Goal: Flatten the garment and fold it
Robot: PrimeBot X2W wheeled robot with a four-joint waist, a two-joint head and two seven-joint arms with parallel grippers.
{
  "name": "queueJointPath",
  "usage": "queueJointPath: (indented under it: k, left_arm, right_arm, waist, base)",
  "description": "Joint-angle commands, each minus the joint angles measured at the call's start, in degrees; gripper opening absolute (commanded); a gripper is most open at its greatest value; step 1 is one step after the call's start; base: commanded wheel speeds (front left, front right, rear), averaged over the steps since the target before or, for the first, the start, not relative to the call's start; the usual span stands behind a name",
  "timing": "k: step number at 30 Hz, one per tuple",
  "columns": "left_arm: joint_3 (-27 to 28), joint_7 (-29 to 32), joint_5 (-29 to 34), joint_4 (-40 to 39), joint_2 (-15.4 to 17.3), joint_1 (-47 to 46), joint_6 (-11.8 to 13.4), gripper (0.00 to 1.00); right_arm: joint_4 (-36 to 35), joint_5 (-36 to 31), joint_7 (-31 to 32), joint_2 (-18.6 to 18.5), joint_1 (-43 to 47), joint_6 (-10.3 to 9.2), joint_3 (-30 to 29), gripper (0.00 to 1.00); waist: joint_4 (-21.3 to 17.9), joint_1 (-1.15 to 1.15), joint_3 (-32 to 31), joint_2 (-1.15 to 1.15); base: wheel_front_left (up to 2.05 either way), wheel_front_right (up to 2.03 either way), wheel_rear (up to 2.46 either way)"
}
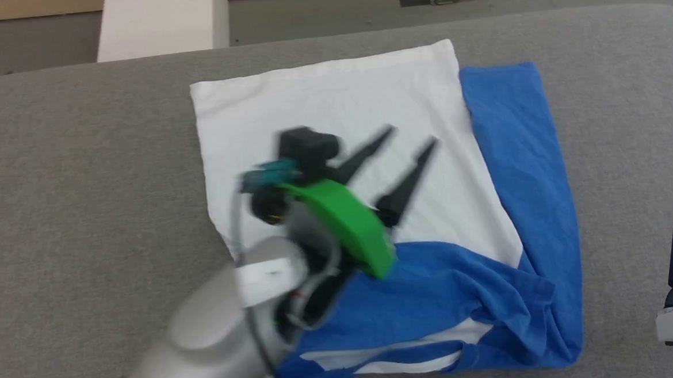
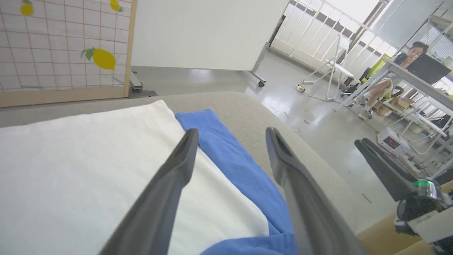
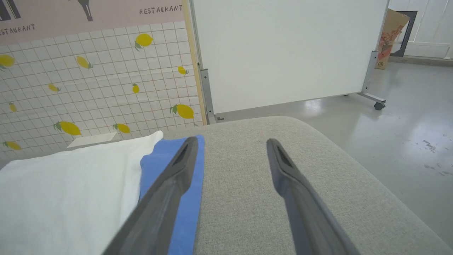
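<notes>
Left gripper (image 1: 412, 138): fingers wide apart, holding nothing, over the shirt's white panel (blurred in the head view; contact cannot be told).
Right gripper (image 3: 231, 141): fingers wide apart, empty, over bare table just beside the shirt's blue edge.
Shirt (image 1: 354, 96): on the grey table (image 1: 82, 168), white panel flat, blue strip along its right, blue cloth bunched at the near edge.

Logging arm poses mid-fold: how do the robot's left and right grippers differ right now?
The left gripper, dark-fingered with a green housing, is over the white-and-blue T-shirt, above its white body; the right gripper is beside the shirt, over the bare grey fabric surface. In the head view the left fingers slant toward the upper right; the right gripper stands upright at the lower right edge. Both are open and hold nothing.
</notes>
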Motion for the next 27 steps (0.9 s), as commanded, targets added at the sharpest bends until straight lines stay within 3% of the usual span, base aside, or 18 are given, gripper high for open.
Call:
queueJointPath:
  k: [1, 6, 9, 13, 17, 20, 27]
  left_arm:
    - [1.5, -1.5, 1.5, -2.0, 2.8, 0.8, 1.7, 1.00]
    - [9.9, -10.1, 6.2, -11.8, 13.7, 8.0, 10.6, 1.00]
    - [16.5, -13.1, 8.7, -17.2, 17.3, 15.0, 15.8, 1.00]
    - [26.2, -13.5, 15.9, -23.6, 18.0, 26.1, 20.5, 1.00]
    - [32.7, -13.6, 25.0, -26.4, 15.8, 37.4, 22.6, 1.00]
    - [37.3, -13.6, 27.7, -28.6, 10.6, 43.0, 22.1, 1.00]
    - [43.3, -13.6, 31.3, -27.7, 3.3, 47.3, 13.2, 1.00]
  right_arm:
    - [-0.5, -0.2, 0.3, 0.1, 0.5, -0.09, 0.0, 1.00]
    - [-1.1, -0.1, 0.8, 0.1, 1.0, -0.09, 0.1, 1.00]
    - [-1.2, 0.1, 0.9, 0.1, 1.4, -0.09, 0.2, 1.00]
    - [-1.2, 0.4, 0.7, 0.1, 1.9, -0.09, 0.5, 1.00]
    - [-0.7, 0.8, 0.4, 0.1, 2.5, -0.09, 1.0, 1.00]
    - [-0.2, 1.1, 0.1, 0.1, 3.0, -0.09, 0.7, 1.00]
    - [-1.0, 1.3, 1.4, 0.1, 1.9, -0.09, -0.2, 1.00]
  waist:
    - [1.7, 0.00, -1.1, 0.00]
    - [2.7, 0.00, -1.3, 0.00]
    - [3.1, 0.00, -1.1, 0.00]
    - [3.3, 0.00, -0.9, 0.00]
    - [3.4, 0.00, -0.8, 0.00]
    - [3.9, 0.00, -0.9, 0.00]
    - [5.5, 0.00, 0.5, 0.00]
  base:
    - [0.00, 0.00, 0.00]
    - [0.00, 0.00, 0.00]
    - [0.00, 0.00, 0.00]
    - [0.00, 0.00, 0.00]
    - [0.00, 0.00, 0.00]
    - [0.00, 0.00, 0.00]
    - [0.00, 0.00, 0.00]
